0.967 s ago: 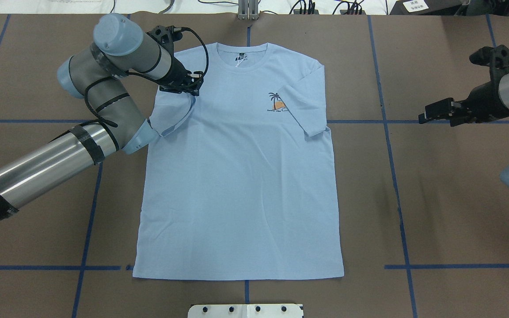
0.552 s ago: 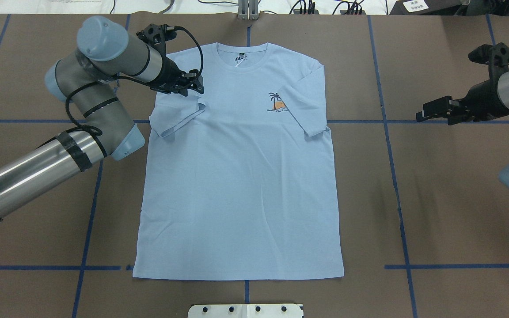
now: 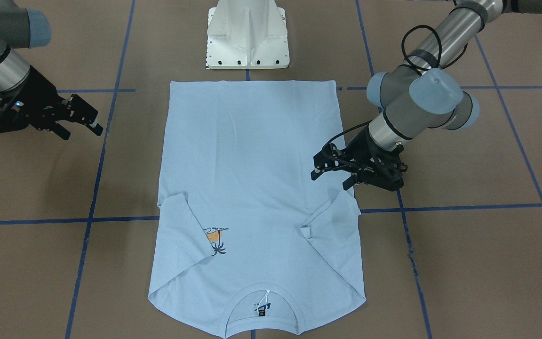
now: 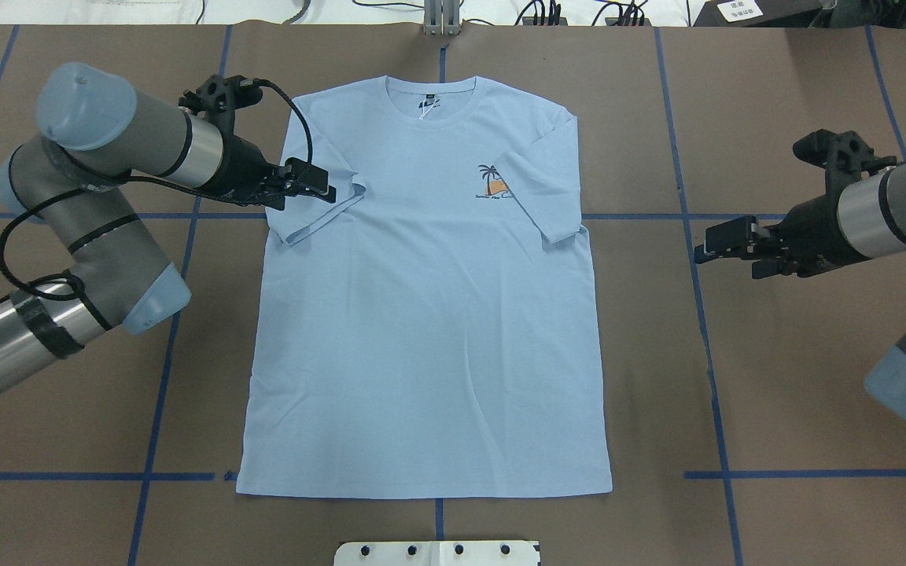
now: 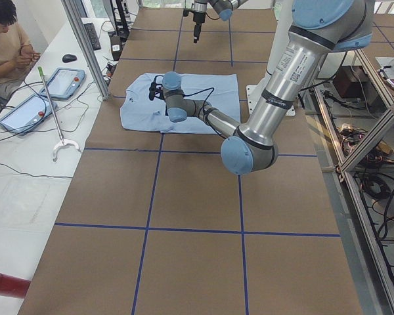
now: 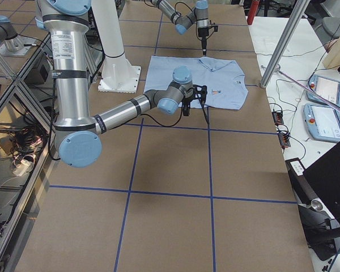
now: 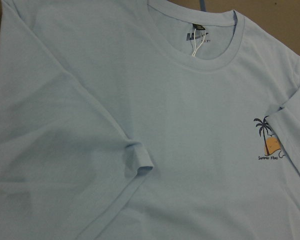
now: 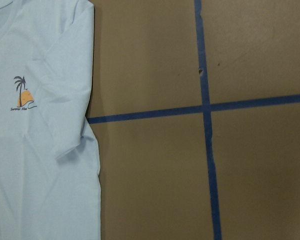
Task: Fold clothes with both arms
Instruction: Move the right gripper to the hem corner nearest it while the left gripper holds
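The light blue T-shirt (image 4: 421, 314) lies flat on the brown table, neck at the far side, with both sleeves folded inward. Its left sleeve (image 4: 319, 208) rests flat on the body, and its right sleeve (image 4: 547, 189) partly covers the palm print (image 4: 491, 182). The dark neck label (image 4: 425, 102) shows inside the collar. My left gripper (image 4: 325, 182) is open and empty, hovering by the left sleeve; it also shows in the front view (image 3: 330, 176). My right gripper (image 4: 724, 248) is open and empty over bare table right of the shirt, also in the front view (image 3: 83, 127).
The white pedestal base (image 3: 247, 37) stands just in front of the shirt's hem. Blue tape lines (image 4: 697, 236) cross the brown table. An operator (image 5: 6, 46) sits beside tablets at the far side in the exterior left view.
My left gripper let go of the left sleeve, which dropped flat onto the shirt, and the arm drew back leftward. My right gripper moved toward the shirt and nearer the robot.
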You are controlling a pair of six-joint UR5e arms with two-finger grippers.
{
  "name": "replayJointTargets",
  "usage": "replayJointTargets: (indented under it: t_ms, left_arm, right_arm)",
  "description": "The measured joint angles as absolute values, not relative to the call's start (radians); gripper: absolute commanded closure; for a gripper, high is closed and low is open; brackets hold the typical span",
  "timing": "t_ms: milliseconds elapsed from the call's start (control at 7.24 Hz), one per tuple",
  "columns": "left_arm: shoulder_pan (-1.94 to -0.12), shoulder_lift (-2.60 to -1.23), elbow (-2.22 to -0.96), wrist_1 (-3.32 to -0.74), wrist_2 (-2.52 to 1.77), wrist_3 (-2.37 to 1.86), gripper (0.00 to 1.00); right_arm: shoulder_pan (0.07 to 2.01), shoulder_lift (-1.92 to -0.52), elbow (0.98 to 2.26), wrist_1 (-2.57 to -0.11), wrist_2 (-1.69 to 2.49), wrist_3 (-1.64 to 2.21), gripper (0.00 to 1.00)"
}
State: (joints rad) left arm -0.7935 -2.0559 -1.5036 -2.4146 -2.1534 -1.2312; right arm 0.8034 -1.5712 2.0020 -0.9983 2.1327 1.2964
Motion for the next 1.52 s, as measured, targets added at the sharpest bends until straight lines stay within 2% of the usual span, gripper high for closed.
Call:
replayJointTargets:
  t_ms: [138,276,414,691,1105,1519]
  left_arm:
    - [-0.779,-2.025,-1.565,-2.415,-2.151,-1.294,0.23]
    - [-0.769,-2.012,-1.603,-2.416,-2.146,-1.348,0.18]
    - [-0.763,-2.007,-1.620,-2.417,-2.146,-1.379,0.01]
    - [-0.753,-1.978,-1.652,-2.415,-2.159,-1.413,0.01]
    - [-0.743,-1.962,-1.670,-2.414,-2.134,-1.416,0.01]
    - [-0.742,-1.960,-1.676,-2.413,-2.115,-1.421,0.01]
  right_arm:
    - [0.687,-1.603,2.066,-0.999,2.023,1.396,0.04]
    - [0.545,-1.620,2.106,-1.001,1.870,1.497,0.04]
    - [0.410,-1.624,2.126,-1.006,1.723,1.581,0.06]
    - [0.222,-1.599,2.141,-1.108,1.515,1.691,0.12]
    - [0.118,-1.504,2.132,-1.309,1.416,1.880,0.28]
    - [0.061,-1.474,2.121,-1.376,1.397,1.945,0.30]
